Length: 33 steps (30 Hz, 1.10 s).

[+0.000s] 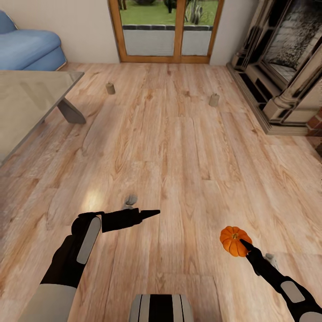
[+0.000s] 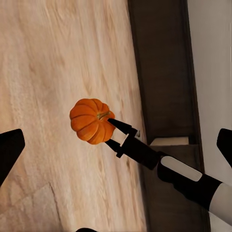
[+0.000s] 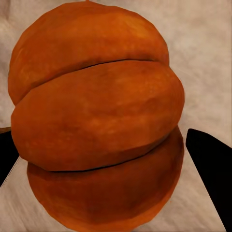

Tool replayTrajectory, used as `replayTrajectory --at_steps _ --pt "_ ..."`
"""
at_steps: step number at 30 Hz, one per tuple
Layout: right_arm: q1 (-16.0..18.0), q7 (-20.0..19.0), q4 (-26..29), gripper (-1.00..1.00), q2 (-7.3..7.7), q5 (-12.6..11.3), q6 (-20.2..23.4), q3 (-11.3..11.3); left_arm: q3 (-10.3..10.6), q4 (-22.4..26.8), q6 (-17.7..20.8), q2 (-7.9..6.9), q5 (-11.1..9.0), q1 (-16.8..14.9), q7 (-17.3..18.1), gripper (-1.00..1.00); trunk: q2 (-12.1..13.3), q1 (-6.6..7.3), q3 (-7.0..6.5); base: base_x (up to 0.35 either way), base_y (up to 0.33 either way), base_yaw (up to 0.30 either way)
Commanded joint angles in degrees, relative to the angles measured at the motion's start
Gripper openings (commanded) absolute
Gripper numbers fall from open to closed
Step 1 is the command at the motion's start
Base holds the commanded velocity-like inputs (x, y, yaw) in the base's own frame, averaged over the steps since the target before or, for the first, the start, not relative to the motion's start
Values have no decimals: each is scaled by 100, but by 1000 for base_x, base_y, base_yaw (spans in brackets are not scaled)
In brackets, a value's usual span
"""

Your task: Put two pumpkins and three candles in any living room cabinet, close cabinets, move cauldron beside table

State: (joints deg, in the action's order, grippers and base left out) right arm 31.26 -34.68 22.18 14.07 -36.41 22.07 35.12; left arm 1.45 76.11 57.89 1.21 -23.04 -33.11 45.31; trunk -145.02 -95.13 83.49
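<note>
Underfoot, wood floor (image 1: 179, 147) — two candles (image 1: 110, 88) (image 1: 214, 99) near glass doors (image 1: 166, 29).

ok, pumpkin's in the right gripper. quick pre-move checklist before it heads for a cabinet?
1. Grip on the pumpkin: ok. The right gripper is shut on it, fingers on either side in the right wrist view, and it hangs above the floor.
2. Left gripper: ok. It carries nothing, free to pull a drawer; open or shut cannot be told.
3. Cabinet open and ready: cannot tell. The left wrist view shows a dark brown cabinet by the wall, but no open drawer.
4. Candles left on the floor: not ok. Two stand far ahead.
5. Clearance: ok. The table sits off to the left.
</note>
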Motion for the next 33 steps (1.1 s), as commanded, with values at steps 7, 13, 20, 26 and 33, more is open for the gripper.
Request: replayTrajectory --at_steps 7,13,20,26,33 --pt "3 -20 -3 -100 -3 -24 43 54 -4 1 20 2 12 -2 22 100 8 19 -152 0 0 0" --pt "3 -21 -1 -100 -4 -24 44 64 -4 1 20 2 17 -2 16 100 16 34 -285 0 0 0" --pt "3 -21 -3 -100 -1 -24 48 69 -4 1 20 2 19 -2 13 100 26 52 -440 0 0 0" --pt "3 -21 -3 -100 -9 -24 47 65 1 -6 20 2 19 -2 12 100 34 68 -573 0 0 0" --pt "3 -21 -3 -100 -9 -24 48 65 1 -8 20 2 19 -2 13 100 43 86 -728 0 0 0"
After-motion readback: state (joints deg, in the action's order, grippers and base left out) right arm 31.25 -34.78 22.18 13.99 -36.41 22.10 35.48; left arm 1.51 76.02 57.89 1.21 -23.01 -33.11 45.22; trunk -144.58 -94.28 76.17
